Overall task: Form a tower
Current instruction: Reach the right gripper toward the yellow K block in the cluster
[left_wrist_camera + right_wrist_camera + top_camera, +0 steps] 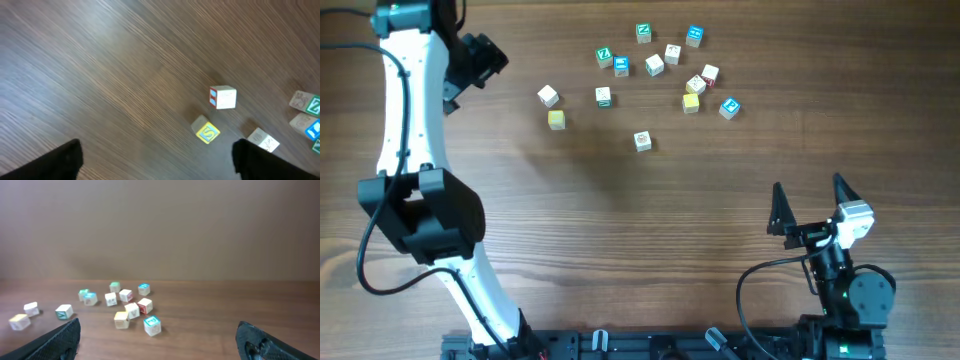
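While the left hand (488, 55) and right hand (810, 200) stand spread, loose cubes (654, 65) lie apart from both.

We take this for a robotics lab or test bench, not a home. A bare wood-grain desk (620, 230) carries two robot arms mounted at its near edge on a black rail (620, 347): a white-and-black left arm (400, 100) and a white-and-black right arm (850, 295), with a loose cable (740, 295) looping from the base. The right pincer (808, 182) is a plain two-finger tool. Small letter cubes (653, 65) lie scattered as test pieces, and we see a blank brownish wall (160, 225) behind the desk.
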Tool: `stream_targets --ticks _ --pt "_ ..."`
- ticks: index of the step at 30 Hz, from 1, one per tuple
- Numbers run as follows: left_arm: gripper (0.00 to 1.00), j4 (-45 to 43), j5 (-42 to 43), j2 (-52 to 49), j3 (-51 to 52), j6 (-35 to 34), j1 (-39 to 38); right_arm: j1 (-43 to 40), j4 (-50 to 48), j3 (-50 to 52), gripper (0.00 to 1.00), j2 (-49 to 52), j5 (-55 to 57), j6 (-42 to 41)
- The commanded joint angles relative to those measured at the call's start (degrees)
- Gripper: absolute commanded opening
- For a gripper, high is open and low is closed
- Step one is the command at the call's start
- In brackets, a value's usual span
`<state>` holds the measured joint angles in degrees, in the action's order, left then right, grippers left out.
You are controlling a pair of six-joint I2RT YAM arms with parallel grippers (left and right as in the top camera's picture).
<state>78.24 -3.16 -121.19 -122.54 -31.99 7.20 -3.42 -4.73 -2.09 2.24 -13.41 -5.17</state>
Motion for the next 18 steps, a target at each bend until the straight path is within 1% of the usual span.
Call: stream_targets --ticks 1,2,4,5,6,7,8,10,11,12,13,16,17,18 --pt "1.00 0.24 -0.13 0.22 -0.48 0.26 0.37 0.13 -0.15 -9.11 1.00 4.59 -2.60 -2.14" --pt "1.00 0.24 -0.13 0.22 -0.48 0.26 0.37 0.13 0.42 -12.13 1.00 7.23 -3.23 -2.36" --pt "1.00 0.24 -0.13 0.22 -0.48 0.26 0.37 0.13 4.28 -22.27 1.00 16.46 -5.20 -2.29" --pt "1.00 0.24 -0.13 0.22 -0.48 0.26 0.37 0.13 6.69 -28.41 1.00 21.33 -6.67 -2.25" --pt "1.00 0.24 -0.13 0.22 -0.48 0.26 0.37 0.13 10.93 -37.53 1.00 29.90 -8.79 -2.19" --pt "1.00 0.24 -0.11 0.22 -0.48 0.26 0.37 0.13 14.58 -43.93 1.00 34.95 -10.38 -1.55" --pt "1.00 0.24 -0.13 0.22 -0.48 0.26 0.37 0.13 23.10 -56.39 1.00 43.87 -12.52 -0.11" --pt "1.00 0.24 -0.13 0.22 -0.48 0.26 0.37 0.13 35.36 -72.43 1.00 54.84 -12.81 2.16" --pt "1.00 0.22 -0.11 0.22 -0.48 0.26 0.37 0.13 39.85 -78.18 1.00 58.97 -12.79 2.80" --pt "1.00 0.22 -0.13 0.22 -0.48 0.26 0.37 0.13 47.52 -87.67 1.00 65.64 -12.76 3.78" --pt "1.00 0.22 -0.13 0.22 -0.48 0.26 0.37 0.13 53.42 -94.79 1.00 70.75 -12.76 4.31" --pt "1.00 0.24 -0.13 0.22 -0.48 0.26 0.33 0.13 68.13 -111.43 1.00 85.90 -12.79 7.41" --pt "1.00 0.24 -0.13 0.22 -0.48 0.26 0.33 0.13 69.48 -112.34 1.00 90.53 -12.79 7.34" --pt "1.00 0.24 -0.13 0.22 -0.48 0.26 0.31 0.13 68.48 -112.34 1.00 92.94 -12.79 6.84"
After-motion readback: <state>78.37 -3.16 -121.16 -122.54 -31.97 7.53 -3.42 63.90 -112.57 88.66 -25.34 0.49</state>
